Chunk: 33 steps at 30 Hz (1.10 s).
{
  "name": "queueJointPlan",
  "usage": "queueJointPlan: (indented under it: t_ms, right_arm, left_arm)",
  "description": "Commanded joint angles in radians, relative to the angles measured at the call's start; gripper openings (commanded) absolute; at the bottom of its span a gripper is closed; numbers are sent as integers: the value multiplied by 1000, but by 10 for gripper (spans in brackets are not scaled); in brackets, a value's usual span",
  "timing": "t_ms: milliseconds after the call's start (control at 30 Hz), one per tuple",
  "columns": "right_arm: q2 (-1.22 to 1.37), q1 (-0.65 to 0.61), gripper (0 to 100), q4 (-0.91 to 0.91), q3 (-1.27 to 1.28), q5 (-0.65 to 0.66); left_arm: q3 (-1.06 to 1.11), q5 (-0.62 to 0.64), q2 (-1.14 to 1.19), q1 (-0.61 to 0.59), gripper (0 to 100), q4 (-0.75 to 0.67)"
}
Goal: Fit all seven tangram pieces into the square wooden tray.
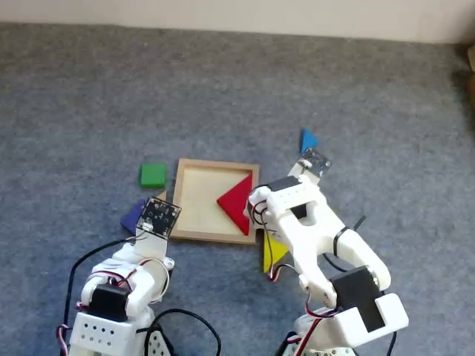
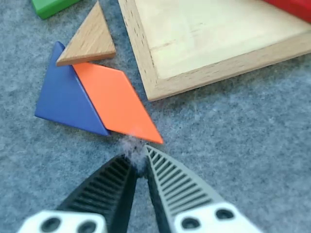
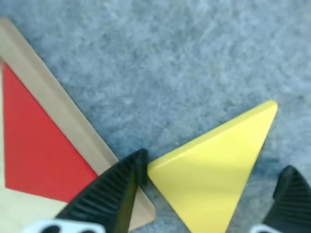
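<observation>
Right gripper [image 3: 215, 169] straddles yellow triangle [image 3: 221, 145] beside tray [image 3: 63, 116].

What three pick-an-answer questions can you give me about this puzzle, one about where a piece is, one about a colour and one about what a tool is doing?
1. Where is the red triangle?
A) inside the wooden tray
B) stacked on another piece
C) outside the tray

2. What colour is the loose triangle that the right tool straddles?
A) green
B) yellow
C) purple

3. How is the left tool?
A) wide open
B) gripping a piece
C) shut, with nothing in it

Answers:
1 A, it lies flat within the tray's rim.
2 B, the right wrist view shows it yellow on the carpet beside the tray.
3 C, it is closed just short of the orange piece, gripping nothing.
</observation>
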Motion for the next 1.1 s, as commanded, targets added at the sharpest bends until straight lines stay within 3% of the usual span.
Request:
queueJointPlan:
  t_ms: [0,267,600,1067]
  right_arm:
    - [7,-30,382,27,-7,23]
    - [5,-30,249,27,-7,64]
    - [1,-12,243,31,-7,75]
    - [-1,64,242,282,-148,324]
  left_arm:
    - [21,5,-36,-5,12,6]
    - [21,5,-36,-5,12,6]
    - [21,5,-36,-5,12,6]
    - [21,5,-36,-5,12,6]
